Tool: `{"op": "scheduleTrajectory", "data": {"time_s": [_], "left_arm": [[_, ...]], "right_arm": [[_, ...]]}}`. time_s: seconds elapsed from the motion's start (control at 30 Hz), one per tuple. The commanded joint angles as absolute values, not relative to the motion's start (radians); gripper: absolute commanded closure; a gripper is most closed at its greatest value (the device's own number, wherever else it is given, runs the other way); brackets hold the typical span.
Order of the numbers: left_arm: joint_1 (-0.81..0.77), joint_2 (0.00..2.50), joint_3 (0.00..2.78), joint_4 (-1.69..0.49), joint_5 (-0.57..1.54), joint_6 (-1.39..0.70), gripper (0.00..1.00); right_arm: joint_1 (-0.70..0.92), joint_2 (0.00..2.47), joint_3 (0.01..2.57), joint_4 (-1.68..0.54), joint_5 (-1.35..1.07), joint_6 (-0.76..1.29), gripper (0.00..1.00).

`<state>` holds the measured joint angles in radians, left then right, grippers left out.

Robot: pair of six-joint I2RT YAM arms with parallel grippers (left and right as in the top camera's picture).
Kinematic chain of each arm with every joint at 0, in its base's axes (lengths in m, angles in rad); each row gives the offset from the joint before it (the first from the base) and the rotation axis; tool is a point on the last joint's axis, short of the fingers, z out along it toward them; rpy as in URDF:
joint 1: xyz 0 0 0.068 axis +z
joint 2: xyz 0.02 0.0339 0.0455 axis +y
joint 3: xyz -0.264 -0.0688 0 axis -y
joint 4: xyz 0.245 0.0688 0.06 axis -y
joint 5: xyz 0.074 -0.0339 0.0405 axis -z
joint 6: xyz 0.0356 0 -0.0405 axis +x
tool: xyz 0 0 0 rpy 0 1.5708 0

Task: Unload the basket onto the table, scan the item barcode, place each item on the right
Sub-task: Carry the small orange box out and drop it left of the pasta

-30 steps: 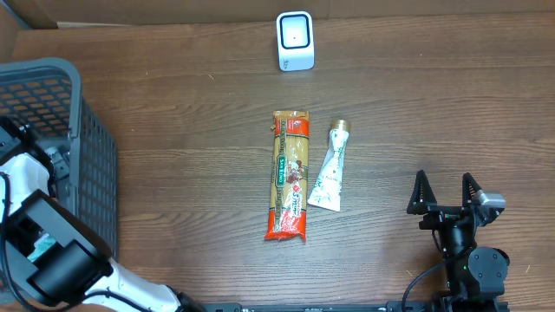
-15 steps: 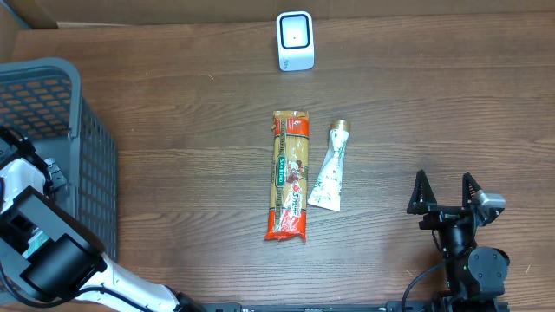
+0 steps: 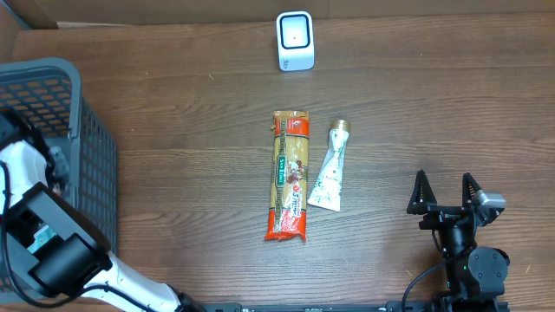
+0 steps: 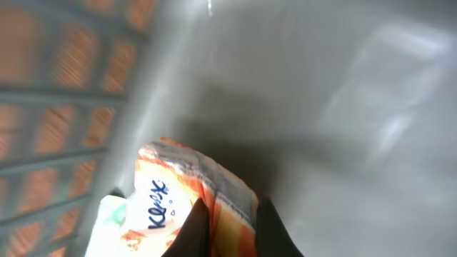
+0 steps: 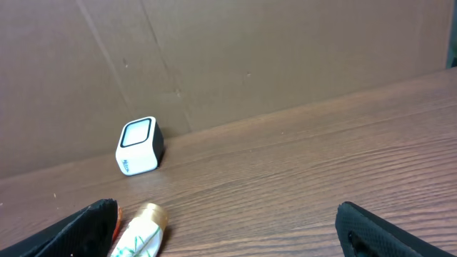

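The left end effector (image 4: 230, 214) was down inside the grey basket (image 3: 52, 95) at the left end of the bench (image 3: 173, 104), its jaws drawn in tight on an orange-and-white tissue pack (image 4: 182, 193) printed with blue lettering. The fingers pinched the pack's crumpled right-hand end, and the rest of the pack ran off toward the lower left of the wrist view, against the basket's mesh wall. That pack looked to be the item for scanning. The coming move would turn on where the white scanner (image 3: 295, 41) stood: well apart from the basket, near the far middle edge of the bench, to the right of the left arm and further out, its face turned toward the robot. The right end effector (image 3: 444, 180) rested with jaws spread wide and empty at the near right. It was probably no farther from the scanner, but it had no part in this grip. A pasta packet (image 3: 289, 173) and a white tube (image 3: 330, 167) lay side by side in the middle of the bench, long axes pointing roughly at the scanner, between the two arms. Much was hard to make out. The wrist view was blurred, the pack was cut off at the bottom edge, no barcode showed on any visible face, and from overhead the basket wall and the arm hid the grip entirely.
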<state>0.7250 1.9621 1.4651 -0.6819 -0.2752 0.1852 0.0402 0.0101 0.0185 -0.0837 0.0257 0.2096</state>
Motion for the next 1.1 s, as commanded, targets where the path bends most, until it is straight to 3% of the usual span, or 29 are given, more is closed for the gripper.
{"op": "scheduleTrajectory", "data": {"time_s": [0.0, 0.3, 0.57, 0.83, 1.07], "left_arm": [[0.702, 1.822, 1.616, -0.738, -0.264, 0.089, 0.96], [0.576, 1.585, 1.792, -0.768, -0.121, 0.089, 0.96], [0.175, 1.365, 1.804, -0.819, -0.022, 0.09, 0.96], [-0.218, 1.49, 1.784, -1.171, 0.019, 0.134, 0.96], [-0.351, 1.721, 1.644, -1.27, 0.019, 0.213, 0.96]], "right_arm": [[0.047, 0.003, 0.008, -0.081, 0.024, 0.213, 0.0], [0.047, 0.003, 0.008, -0.081, 0.024, 0.213, 0.0], [0.047, 0.003, 0.008, -0.081, 0.024, 0.213, 0.0], [0.047, 0.003, 0.008, -0.081, 0.024, 0.213, 0.0], [0.047, 0.003, 0.008, -0.081, 0.024, 0.213, 0.0]]}}
